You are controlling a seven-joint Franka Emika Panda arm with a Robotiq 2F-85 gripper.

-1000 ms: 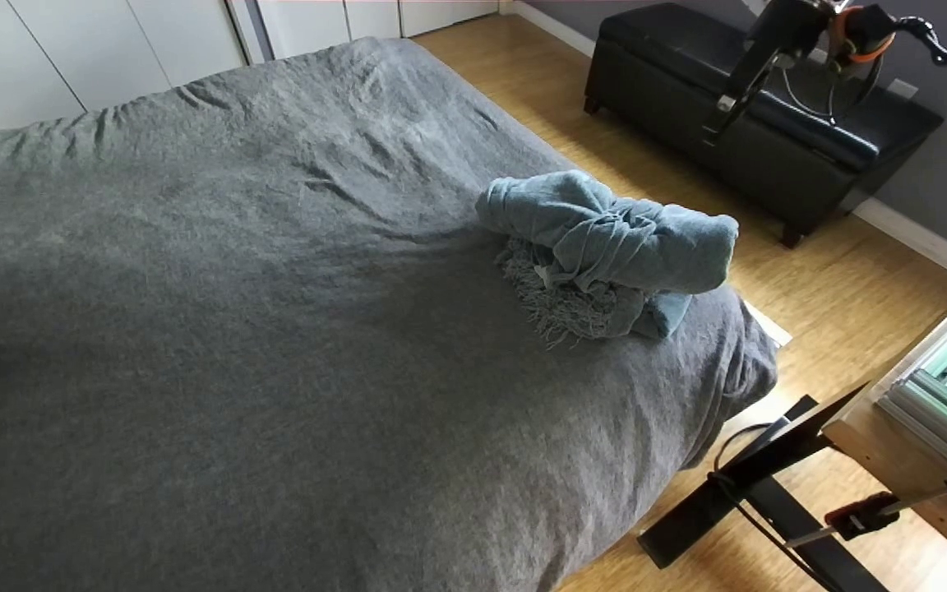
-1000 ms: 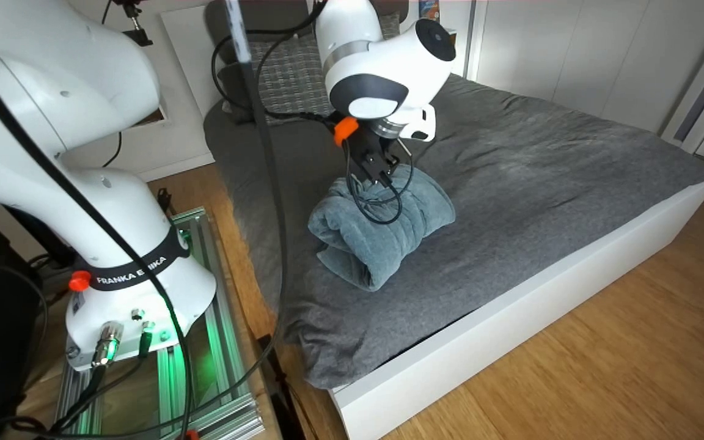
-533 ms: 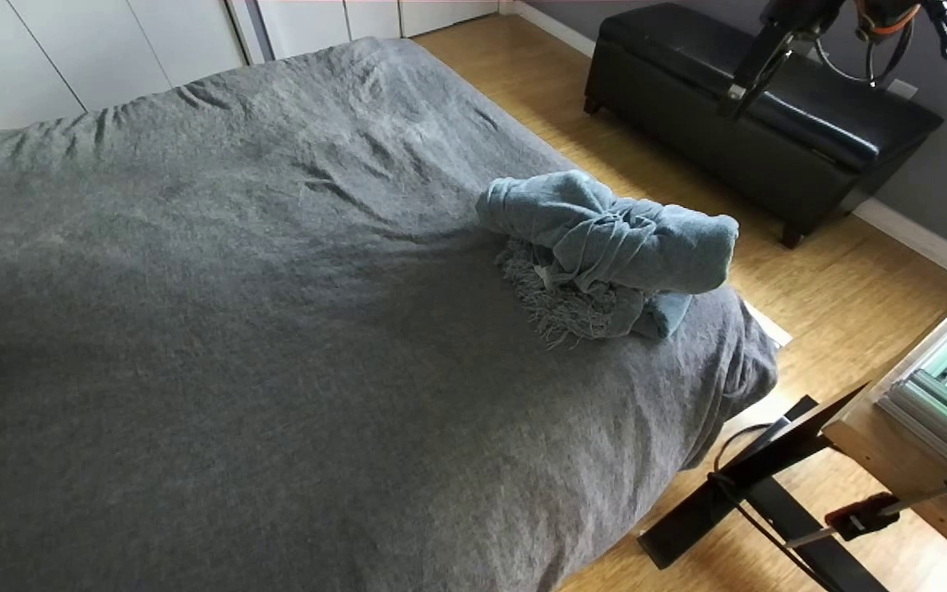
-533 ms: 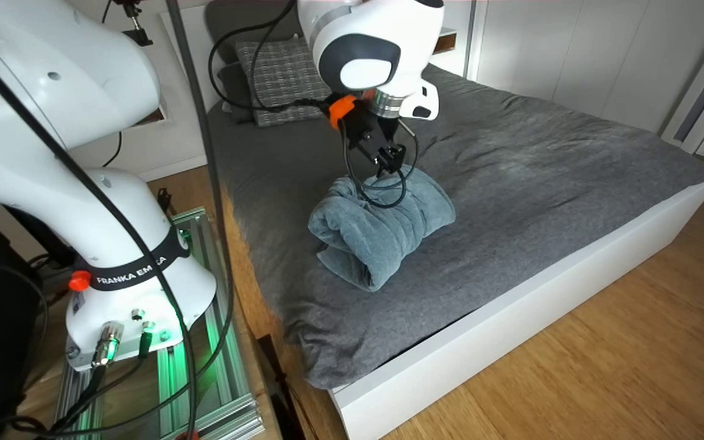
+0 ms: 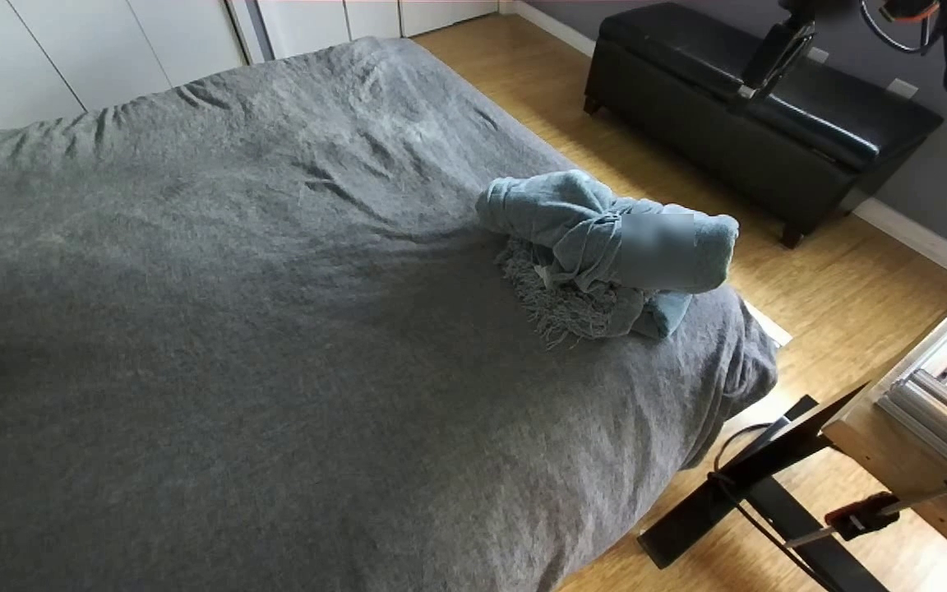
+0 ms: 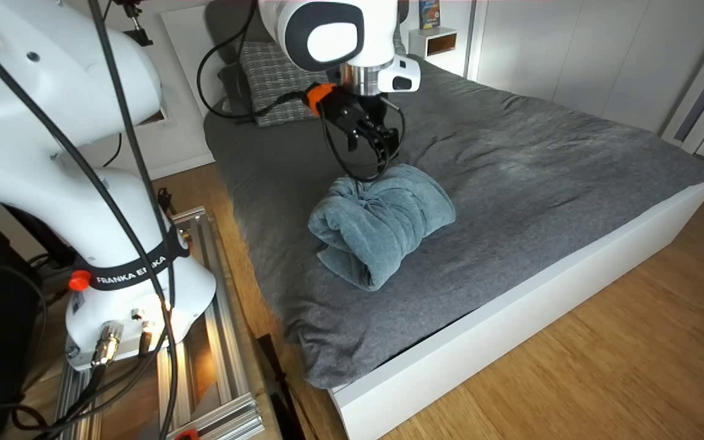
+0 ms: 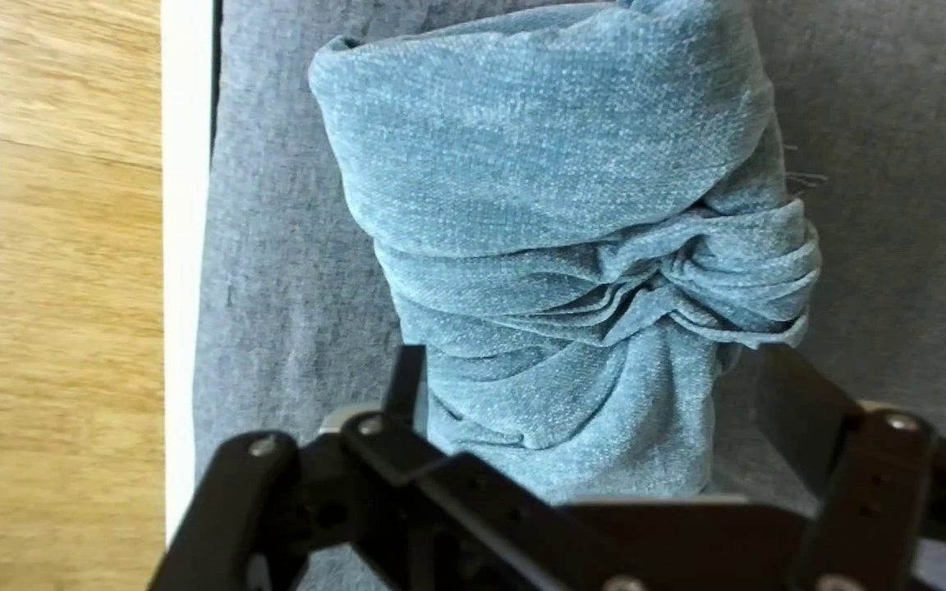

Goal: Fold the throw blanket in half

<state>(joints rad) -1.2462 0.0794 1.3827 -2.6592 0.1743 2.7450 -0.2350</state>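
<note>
The blue-grey throw blanket (image 6: 382, 226) lies bunched and folded over near the corner of the bed. In an exterior view the blanket (image 5: 556, 205) shows a rolled upper layer, gathered creases in the middle and a fringe on the bed below. A blurred patch covers part of it there. In the wrist view the blanket (image 7: 555, 148) lies beneath the jaws, with a pinched, twisted crease at its right side. My gripper (image 7: 592, 353) is open and empty, its fingers wide apart. The gripper (image 6: 367, 157) hangs above the blanket and also shows at the top of an exterior view (image 5: 757, 82).
The bed has a grey cover (image 5: 317, 370) and a white frame edge (image 6: 529, 318). Pillows (image 6: 278, 73) lie at the head. A black bench (image 5: 761, 115) stands beyond the bed. The robot's base stands on a wood-and-metal table (image 5: 893, 444). Cables hang around the arm.
My gripper has risen away from the blanket, up and right in an exterior view. The blanket has not moved. The light at the robot's base has turned from green to orange.
</note>
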